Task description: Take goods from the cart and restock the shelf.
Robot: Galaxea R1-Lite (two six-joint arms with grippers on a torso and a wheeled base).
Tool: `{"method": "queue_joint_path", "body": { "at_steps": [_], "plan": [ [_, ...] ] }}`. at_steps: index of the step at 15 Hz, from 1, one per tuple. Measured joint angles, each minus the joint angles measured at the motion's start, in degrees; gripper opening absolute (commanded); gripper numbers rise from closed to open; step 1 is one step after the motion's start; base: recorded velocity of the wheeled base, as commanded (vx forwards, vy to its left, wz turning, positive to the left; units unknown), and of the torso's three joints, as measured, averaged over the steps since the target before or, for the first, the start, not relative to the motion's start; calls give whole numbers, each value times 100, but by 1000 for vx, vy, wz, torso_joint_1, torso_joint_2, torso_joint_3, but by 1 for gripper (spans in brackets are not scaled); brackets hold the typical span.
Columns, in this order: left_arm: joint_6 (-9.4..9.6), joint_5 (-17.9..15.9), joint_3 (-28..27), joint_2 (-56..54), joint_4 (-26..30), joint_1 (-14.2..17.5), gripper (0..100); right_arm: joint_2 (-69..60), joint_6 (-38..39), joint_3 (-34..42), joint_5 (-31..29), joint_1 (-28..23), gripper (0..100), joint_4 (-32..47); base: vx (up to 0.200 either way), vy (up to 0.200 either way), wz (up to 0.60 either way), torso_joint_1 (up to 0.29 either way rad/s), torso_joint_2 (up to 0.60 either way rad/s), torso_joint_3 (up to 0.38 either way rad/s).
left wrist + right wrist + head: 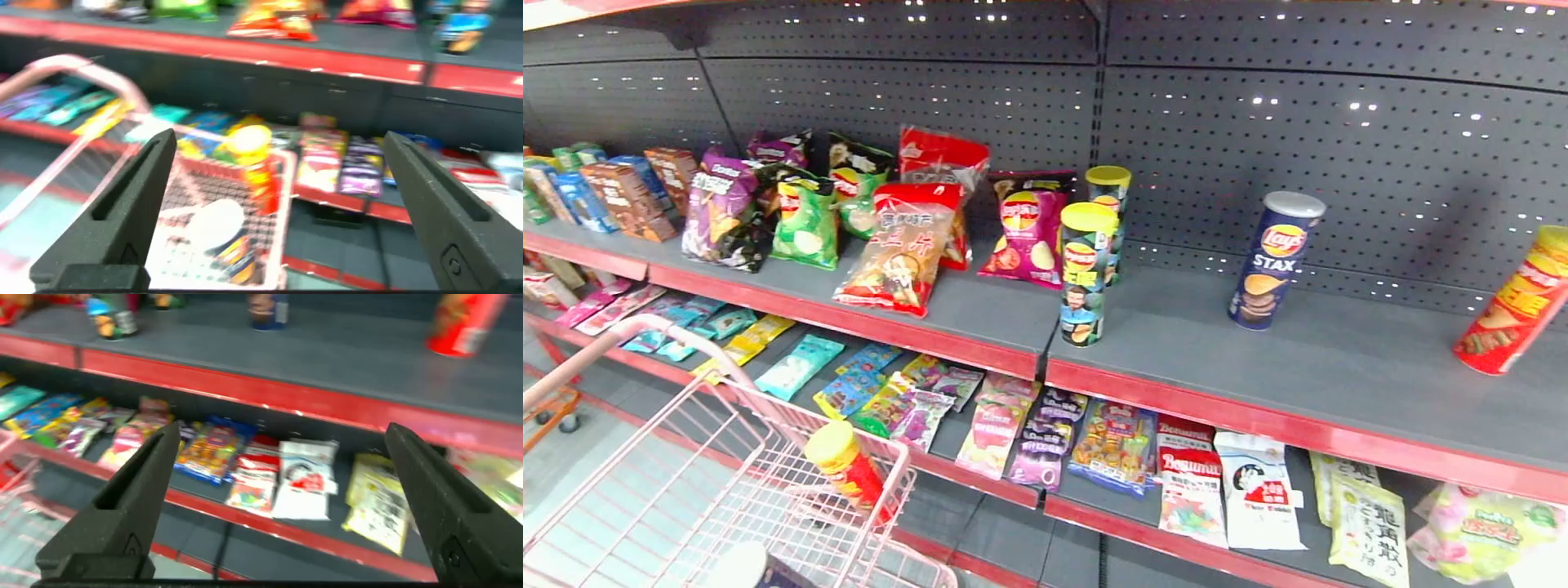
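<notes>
Shelf [1258, 359] — grey, red-edged, against dark pegboard [1339, 122] — left claw [279, 139], right claw [282, 429] spread wide.

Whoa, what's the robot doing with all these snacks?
It is restocking a shop shelf from a pink cart. Right now both pincers are open and hold nothing. The left pincer faces the cart, where a red chip can sits in a corner. The right pincer faces the snack bags one level down. Other chip cans already stand on the shelf.
</notes>
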Motion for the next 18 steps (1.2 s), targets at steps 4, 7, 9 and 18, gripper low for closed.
{"method": "queue_joint_path", "body": {
  "at_steps": [4, 7, 9, 18],
  "plan": [
    [0, 0, 0, 0, 2, -2, 100, 0, 0, 0, 0, 0, 100, 0, 0, 0, 600, 4, 1, 1],
    [-1, 0, 0, 0, -7, 0, 100, 0, 2, 0, 0, 0, 100, 2, 0, 0, 600, 4, 4, 2],
    [-1, 0, 0, 0, -5, 0, 100, 0, 2, 0, 0, 0, 100, 0, 0, 0, 0, 0, 0, 0],
    [-1, 0, 0, 0, -5, 0, 100, 0, 2, 0, -7, 0, 100, 0, 0, 0, 0, -128, 286, 161]
  ]
}}
